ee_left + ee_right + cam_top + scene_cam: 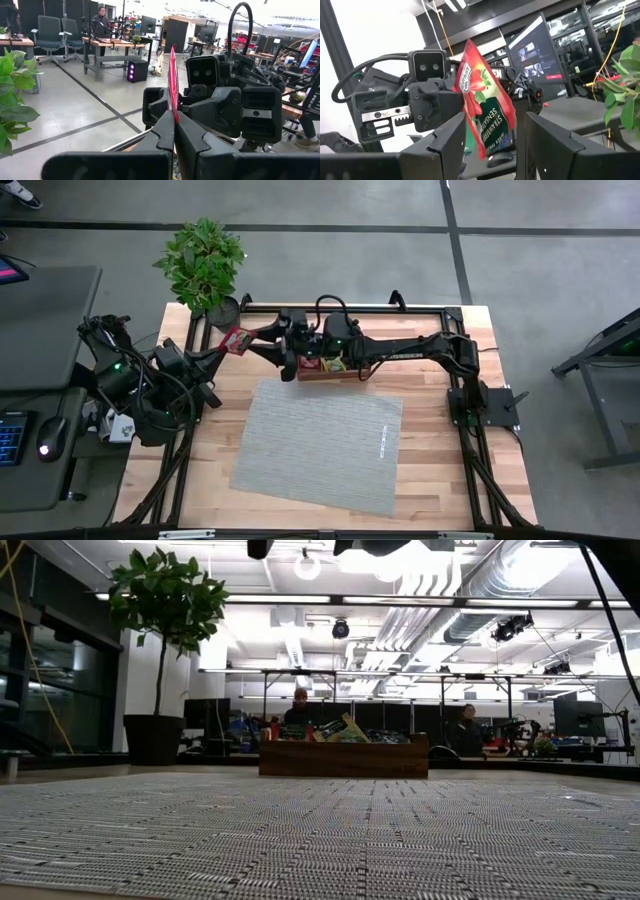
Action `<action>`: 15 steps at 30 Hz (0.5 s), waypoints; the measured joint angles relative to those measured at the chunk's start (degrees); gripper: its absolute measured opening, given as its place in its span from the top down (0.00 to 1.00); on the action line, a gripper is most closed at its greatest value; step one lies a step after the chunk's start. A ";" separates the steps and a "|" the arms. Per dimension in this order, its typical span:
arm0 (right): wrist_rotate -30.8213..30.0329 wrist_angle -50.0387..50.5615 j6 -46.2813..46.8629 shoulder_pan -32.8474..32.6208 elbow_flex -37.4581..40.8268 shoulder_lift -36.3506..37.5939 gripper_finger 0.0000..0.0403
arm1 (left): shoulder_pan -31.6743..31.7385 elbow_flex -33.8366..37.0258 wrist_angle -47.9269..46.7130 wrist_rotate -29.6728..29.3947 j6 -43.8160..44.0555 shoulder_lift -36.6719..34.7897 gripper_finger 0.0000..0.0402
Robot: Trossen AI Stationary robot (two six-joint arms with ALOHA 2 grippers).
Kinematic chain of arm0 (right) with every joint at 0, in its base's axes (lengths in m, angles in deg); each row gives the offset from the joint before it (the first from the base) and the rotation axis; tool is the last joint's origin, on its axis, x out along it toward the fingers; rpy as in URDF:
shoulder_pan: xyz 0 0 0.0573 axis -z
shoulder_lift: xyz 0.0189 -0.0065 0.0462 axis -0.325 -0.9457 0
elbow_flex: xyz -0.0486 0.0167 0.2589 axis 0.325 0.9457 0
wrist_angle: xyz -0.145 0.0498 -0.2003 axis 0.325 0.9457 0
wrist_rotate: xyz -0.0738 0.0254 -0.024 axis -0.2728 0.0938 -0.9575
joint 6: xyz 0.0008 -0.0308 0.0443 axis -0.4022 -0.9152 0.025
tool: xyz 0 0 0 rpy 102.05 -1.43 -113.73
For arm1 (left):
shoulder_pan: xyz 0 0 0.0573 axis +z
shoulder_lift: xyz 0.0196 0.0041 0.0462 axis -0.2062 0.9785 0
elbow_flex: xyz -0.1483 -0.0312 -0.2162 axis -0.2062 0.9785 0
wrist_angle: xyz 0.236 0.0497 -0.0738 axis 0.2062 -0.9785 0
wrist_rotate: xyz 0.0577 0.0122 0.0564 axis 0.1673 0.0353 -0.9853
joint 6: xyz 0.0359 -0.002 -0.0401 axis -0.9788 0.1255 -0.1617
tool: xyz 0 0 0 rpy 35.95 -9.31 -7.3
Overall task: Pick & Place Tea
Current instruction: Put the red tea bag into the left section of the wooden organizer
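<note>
The left gripper (174, 131) is pinched tight on the side edge of a red strawberry tea sachet (485, 107), holding it upright and edge-on in the air so that its flat faces are presented to the other arm. The right gripper (495, 131) faces it with its fingers (451, 135) spread wide on either side of the sachet, not yet touching it; this looks like a hand-over between the arms, and the red packet hangs between those open fingers. Just behind the right gripper, on the table, sits the wooden tray (338, 372) with more sachets in it. The grey mat (320, 442) lies below and in front of both grippers, bare.
</note>
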 joint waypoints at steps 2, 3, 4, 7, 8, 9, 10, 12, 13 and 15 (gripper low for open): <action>-0.14 -0.56 -0.06 0.00 0.00 0.00 0.51 | 0.00 0.00 0.01 0.00 0.04 0.00 1.00; -0.44 -0.70 -0.08 0.00 0.00 0.00 0.51 | 0.00 0.00 0.01 0.00 0.06 0.00 1.00; -0.60 -0.71 -0.10 0.00 0.00 0.00 0.51 | 0.00 0.00 0.01 0.01 0.10 0.00 1.00; -0.70 -0.63 -0.13 0.00 0.00 0.00 0.52 | 0.00 0.00 0.01 0.02 0.22 0.00 1.00; -0.70 -0.64 -0.27 0.00 0.00 0.00 0.54 | 0.00 0.00 0.01 0.02 0.24 0.00 1.00; -0.69 -0.65 -0.34 0.00 0.00 0.00 0.56 | 0.00 0.00 0.01 0.02 0.26 0.00 1.00; -0.66 -0.63 -0.51 0.00 0.00 0.00 0.58 | 0.00 0.00 0.01 0.02 0.26 0.00 1.00; -0.25 -0.41 -0.84 -0.02 0.00 0.00 0.65 | 0.00 0.00 0.02 0.02 0.26 0.00 1.00; 0.01 -0.36 -0.91 -0.02 0.00 0.00 0.70 | 0.00 0.00 0.03 0.02 0.26 0.00 1.00; 0.80 -0.30 -1.08 -0.02 0.00 0.00 0.80 | 0.00 0.00 0.03 0.02 0.29 0.00 1.00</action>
